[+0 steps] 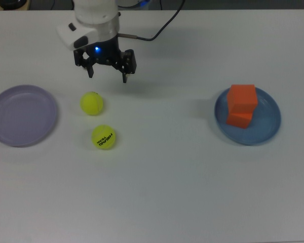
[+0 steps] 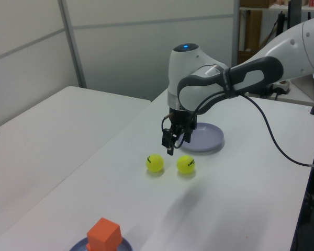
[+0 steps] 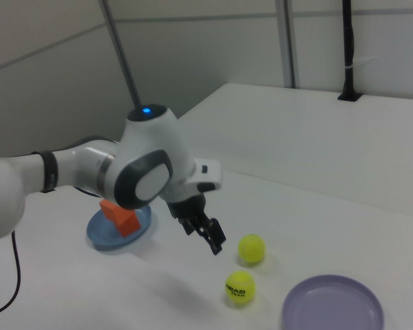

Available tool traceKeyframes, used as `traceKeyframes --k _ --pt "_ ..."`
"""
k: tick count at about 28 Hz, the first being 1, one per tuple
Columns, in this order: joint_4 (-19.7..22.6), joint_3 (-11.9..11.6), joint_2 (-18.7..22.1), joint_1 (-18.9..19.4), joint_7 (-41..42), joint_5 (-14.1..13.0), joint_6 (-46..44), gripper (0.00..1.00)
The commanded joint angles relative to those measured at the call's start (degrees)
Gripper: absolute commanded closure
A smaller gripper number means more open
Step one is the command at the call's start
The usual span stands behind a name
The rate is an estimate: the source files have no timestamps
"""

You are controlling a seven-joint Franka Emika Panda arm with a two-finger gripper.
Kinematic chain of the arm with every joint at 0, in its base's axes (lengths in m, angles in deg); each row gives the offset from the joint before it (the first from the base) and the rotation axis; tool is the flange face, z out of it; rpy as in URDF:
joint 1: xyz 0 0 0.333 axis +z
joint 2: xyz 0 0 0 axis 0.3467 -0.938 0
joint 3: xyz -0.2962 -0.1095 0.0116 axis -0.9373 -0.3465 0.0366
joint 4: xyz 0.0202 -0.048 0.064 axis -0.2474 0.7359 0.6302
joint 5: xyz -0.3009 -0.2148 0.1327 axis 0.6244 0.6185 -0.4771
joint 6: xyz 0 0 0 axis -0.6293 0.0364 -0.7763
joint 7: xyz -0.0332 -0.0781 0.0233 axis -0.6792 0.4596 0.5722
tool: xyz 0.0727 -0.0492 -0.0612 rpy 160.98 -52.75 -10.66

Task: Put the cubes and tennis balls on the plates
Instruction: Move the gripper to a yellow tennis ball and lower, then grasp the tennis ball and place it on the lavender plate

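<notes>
Cubes [image 1: 242, 104]: two, stacked on blue plate [image 1: 266, 131]; balls: two, loose.

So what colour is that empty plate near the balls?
Pale lavender plate, clearest in the top view.

Top view straight down on table [image 1: 192, 192]; left, right views oblique, opposite ends; all share table.
</notes>
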Motion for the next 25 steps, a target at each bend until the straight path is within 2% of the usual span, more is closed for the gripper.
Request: traceKeyframes --k 1,5,9,16,25 --pt "1.35 -2.56 -1.31 -0.89 8.50 -6.03 1.79 0.00" --pt "1.09 -4.59 -3.33 -0.98 9.91 -6.12 2.40 0.00" --pt "0.91 -5.38 -6.14 -0.98 10.88 -6.12 4.94 0.00" --pt "0.82 -5.38 -9.84 -0.98 11.76 -6.12 7.85 0.00" --pt "0.73 -5.38 -11.51 -1.15 12.29 -6.12 8.82 0.00"
